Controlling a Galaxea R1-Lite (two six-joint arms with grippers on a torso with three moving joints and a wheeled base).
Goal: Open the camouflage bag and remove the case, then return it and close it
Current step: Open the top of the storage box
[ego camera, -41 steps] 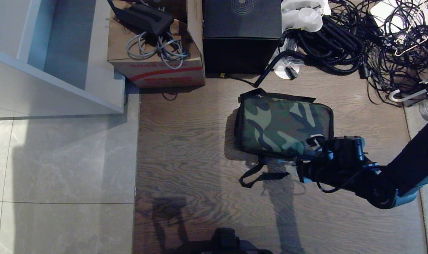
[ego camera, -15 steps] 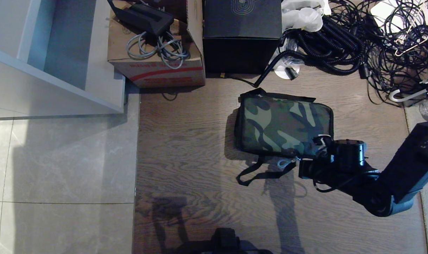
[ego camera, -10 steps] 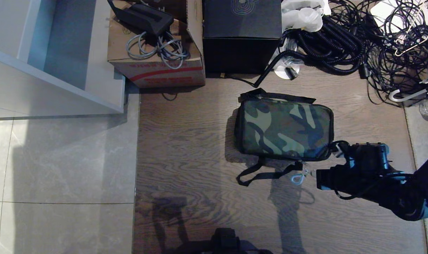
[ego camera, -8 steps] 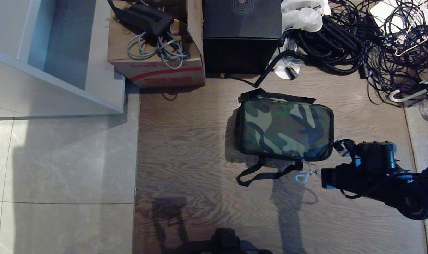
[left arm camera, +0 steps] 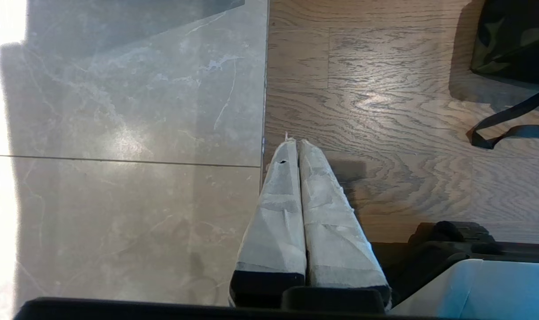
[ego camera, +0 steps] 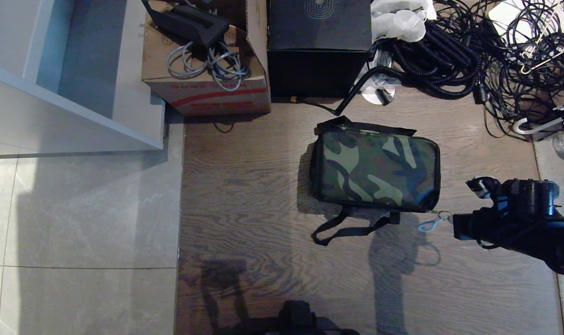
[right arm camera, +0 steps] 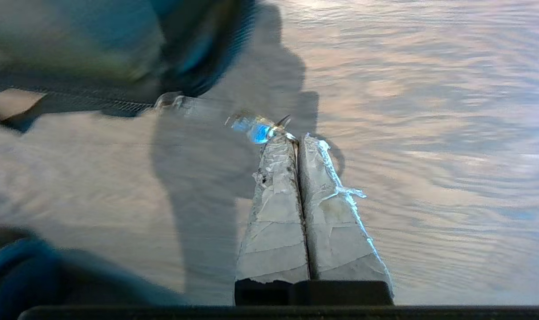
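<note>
The right gripper point(right arm camera: 296, 140) is seen pinched shut on the zip pull point(right arm camera: 257, 129) of the camouflage bag point(ego camera: 374, 168); cables point(ego camera: 454, 56) lie beyond.

So the camouflage bag point(ego camera: 374, 170) is sitting flat on the wood floor with its green, brown and tan lid facing up and down flat, looks closed. It's a boxy soft thing with black sides, and a black strap point(ego camera: 347, 228) trails loose on the floor off its near edge. There's a small bluish clip point(ego camera: 428, 224) sticking out from the near right corner.
</note>
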